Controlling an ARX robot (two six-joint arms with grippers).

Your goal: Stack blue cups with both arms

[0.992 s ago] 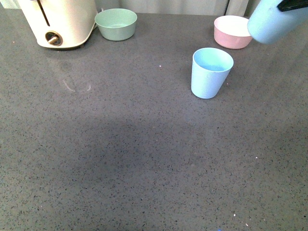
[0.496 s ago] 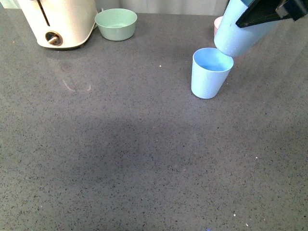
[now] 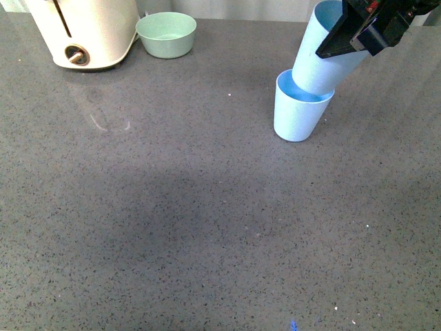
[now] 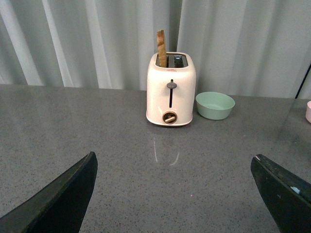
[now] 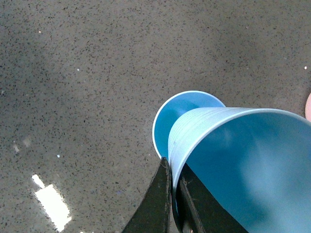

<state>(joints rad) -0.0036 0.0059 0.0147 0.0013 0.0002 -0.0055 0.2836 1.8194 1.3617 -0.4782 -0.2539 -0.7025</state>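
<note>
The right tool (image 3: 348,36) is clenched on the held blue cup (image 3: 318,61). The right wrist view shows its two fingers (image 5: 162,204) pinching the thin wall at the rim, apparently one inside and one outside. This cup hangs tilted, mouth toward the far right corner of the tabletop (image 3: 172,227), with its base dipping into the mouth of the standing blue cup (image 3: 298,114). That cup sits upright toward the far right of the tabletop, nearer the far edge than the near one. Whether the two cups touch cannot be told for certain, though the base looks to overlap the far part of the rim.

The left tool (image 4: 174,160) is released, its jaws spread wide with nothing between them. It faces the toaster (image 4: 171,90) and the green bowl (image 4: 215,105) just beside it near the far left corner, well apart from the cups.

Both cups look like light, stiff plastic with smooth walls, so they are not likely to break but are easy to knock. The standing cup is free and would probably slide or tip if the tilted base catches its rim. A rim pinch suits nesting, since it keeps the tapered body clear — but the slick wall may slip in the fingers. The held cup likely needs to be brought upright and centred before it goes down.
</note>
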